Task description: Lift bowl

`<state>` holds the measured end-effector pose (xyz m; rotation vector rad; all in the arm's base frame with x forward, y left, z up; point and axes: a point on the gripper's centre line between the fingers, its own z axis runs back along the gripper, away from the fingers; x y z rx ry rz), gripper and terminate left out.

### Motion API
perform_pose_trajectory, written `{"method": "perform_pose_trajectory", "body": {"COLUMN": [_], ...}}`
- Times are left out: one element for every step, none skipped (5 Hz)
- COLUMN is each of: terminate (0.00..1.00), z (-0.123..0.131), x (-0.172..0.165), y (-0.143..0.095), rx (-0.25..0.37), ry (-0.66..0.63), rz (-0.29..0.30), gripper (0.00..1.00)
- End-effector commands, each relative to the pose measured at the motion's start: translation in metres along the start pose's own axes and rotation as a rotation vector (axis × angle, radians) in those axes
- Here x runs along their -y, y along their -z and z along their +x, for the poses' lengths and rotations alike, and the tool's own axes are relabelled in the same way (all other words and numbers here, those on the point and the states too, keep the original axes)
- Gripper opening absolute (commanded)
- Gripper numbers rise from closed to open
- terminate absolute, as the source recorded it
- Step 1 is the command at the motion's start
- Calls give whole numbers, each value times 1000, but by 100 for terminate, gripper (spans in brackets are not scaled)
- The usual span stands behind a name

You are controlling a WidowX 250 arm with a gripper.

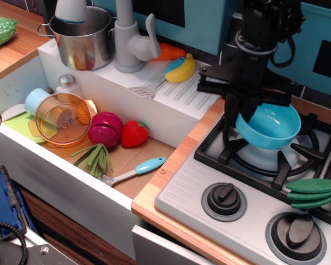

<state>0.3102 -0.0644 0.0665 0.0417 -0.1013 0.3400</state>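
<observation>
The sky-blue bowl (270,127) hangs tilted a little above the rear-left stove burner (265,160), clear of the grate. My black gripper (240,118) comes down from above and is shut on the bowl's left rim, one finger inside and one outside. The arm hides the rim's back-left part.
A green bean toy (313,192) lies on the stove at right, above two black knobs (225,200). The sink at left holds an orange transparent container (62,118), a magenta toy, a strawberry (134,134) and a blue-handled utensil. A steel pot (84,37), faucet and banana stand behind.
</observation>
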Motion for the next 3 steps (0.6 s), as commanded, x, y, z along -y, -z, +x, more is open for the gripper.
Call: {"method": "perform_pose_trajectory", "body": {"terminate": [0,0,100], "z": [12,-5,-7], "x": [5,5,8], "y": [-64,-75,-81], "rx": [190,225,225], "ry": [170,268,330], "rz": [-81,-109,-125], "gripper": [0,0,0]}}
